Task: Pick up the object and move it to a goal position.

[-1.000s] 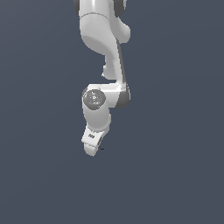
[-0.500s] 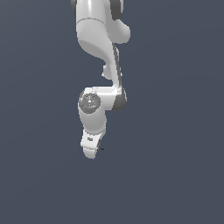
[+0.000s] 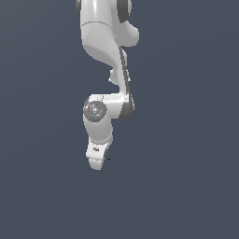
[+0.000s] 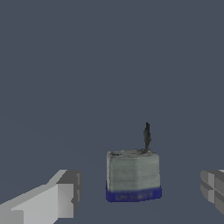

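In the exterior view the white arm (image 3: pixel 105 70) hangs down from the upper edge of the picture, bends at a grey-capped joint (image 3: pixel 95 111) and ends in a white hand that points downward and a little toward the exterior view's left. The gripper (image 3: pixel 97 163) sits at the very bottom of that hand, low over the plain dark grey-blue floor (image 3: pixel 186 186). A small dark mark shows on the hand's housing, too small to read. Only a tiny dark sliver shows just beside the hand's lower edge, on the exterior view's right; the block itself cannot be made out here.

In the wrist view the two fingers (image 4: pixel 52 197) stand wide apart, one at each side of the picture, touching nothing. The object (image 4: pixel 133 175), a grey-olive block with a dark blue band along its base, sits between them, clear of both. A thin dark spike rises from its top edge. The blue band carries faint marks that cannot be read.
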Controlling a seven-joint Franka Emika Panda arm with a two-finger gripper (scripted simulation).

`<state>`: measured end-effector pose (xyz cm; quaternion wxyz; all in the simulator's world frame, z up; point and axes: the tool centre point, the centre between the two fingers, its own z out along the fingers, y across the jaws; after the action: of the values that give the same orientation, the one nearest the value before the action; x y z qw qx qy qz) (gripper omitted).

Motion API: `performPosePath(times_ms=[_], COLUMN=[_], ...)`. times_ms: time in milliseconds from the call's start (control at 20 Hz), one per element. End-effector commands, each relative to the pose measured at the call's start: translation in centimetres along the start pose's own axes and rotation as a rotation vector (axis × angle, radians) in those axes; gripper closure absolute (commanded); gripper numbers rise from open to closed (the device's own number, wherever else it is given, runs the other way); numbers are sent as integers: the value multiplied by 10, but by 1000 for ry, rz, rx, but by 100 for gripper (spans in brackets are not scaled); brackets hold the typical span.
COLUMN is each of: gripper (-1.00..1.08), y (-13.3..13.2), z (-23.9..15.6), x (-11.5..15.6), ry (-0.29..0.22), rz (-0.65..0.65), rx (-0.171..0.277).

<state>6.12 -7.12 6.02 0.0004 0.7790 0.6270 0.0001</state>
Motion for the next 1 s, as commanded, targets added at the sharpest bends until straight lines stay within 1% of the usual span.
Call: performPosePath(times_ms=[0,350,650,700,950], gripper=[-92,-92,-92,108,108], y=[0,-2,0,0,0], z=[6,40,48,48,48], x=[0,0,0,0,0], ry=[0,0,0,0,0], rz=[-1,-4,-4,-4,-4], rx=[1,1,1,1,1])
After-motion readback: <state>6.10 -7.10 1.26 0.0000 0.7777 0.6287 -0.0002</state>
